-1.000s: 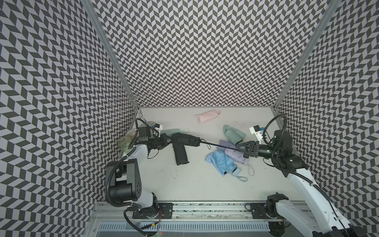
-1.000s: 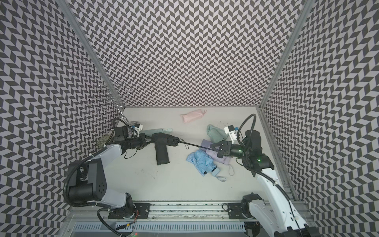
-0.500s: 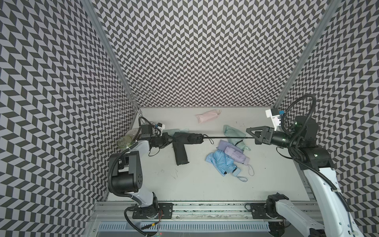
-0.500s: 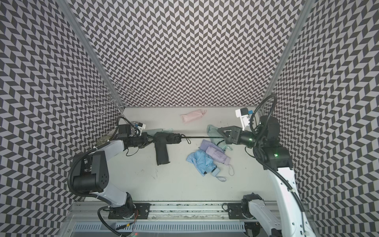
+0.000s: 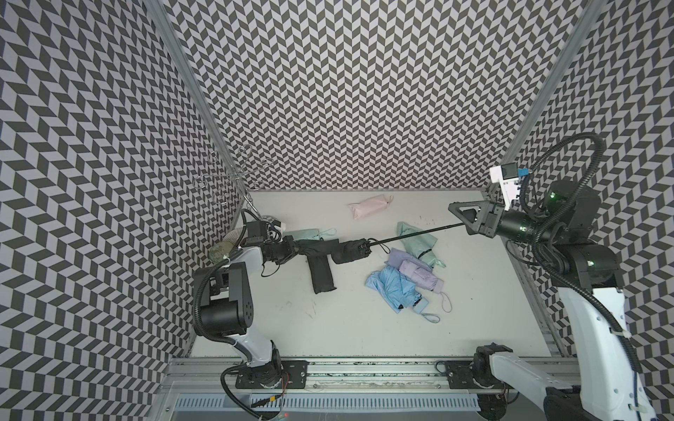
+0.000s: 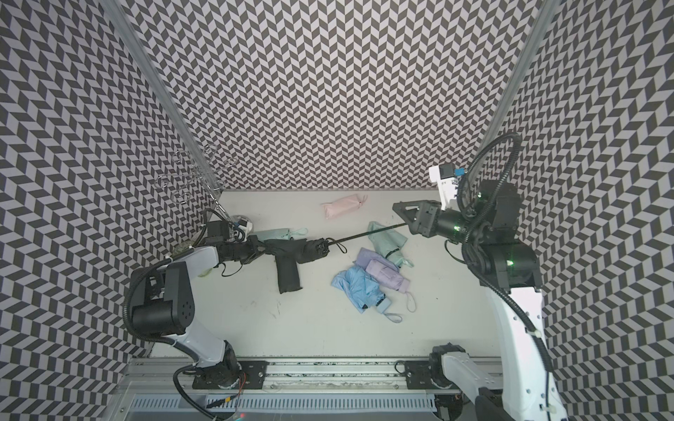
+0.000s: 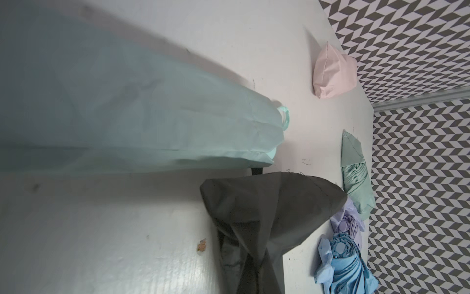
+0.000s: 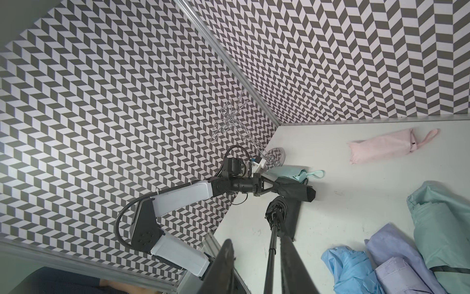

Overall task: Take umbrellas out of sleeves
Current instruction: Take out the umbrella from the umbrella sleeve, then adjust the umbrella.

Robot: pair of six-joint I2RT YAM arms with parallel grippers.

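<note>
A black umbrella hangs from my right gripper, in both top views. My left gripper is shut on the bunched end of its black sleeve, near the left wall. My right gripper is raised at the back right and shut on the umbrella's handle end. The thin black shaft runs out long between its fingers. The umbrella's folded fabric is out of the sleeve. A second black bundle lies flat below them.
A pink umbrella lies in its sleeve at the back. A sleeved mint one lies behind the left gripper. Bare mint, lavender and light blue umbrellas are heaped at centre right. A wire stand and a glass stand by the left wall.
My right gripper has gone up and back to the right, and the black umbrella's shaft has drawn out long. My left gripper has stayed by the left wall on the sleeve.
</note>
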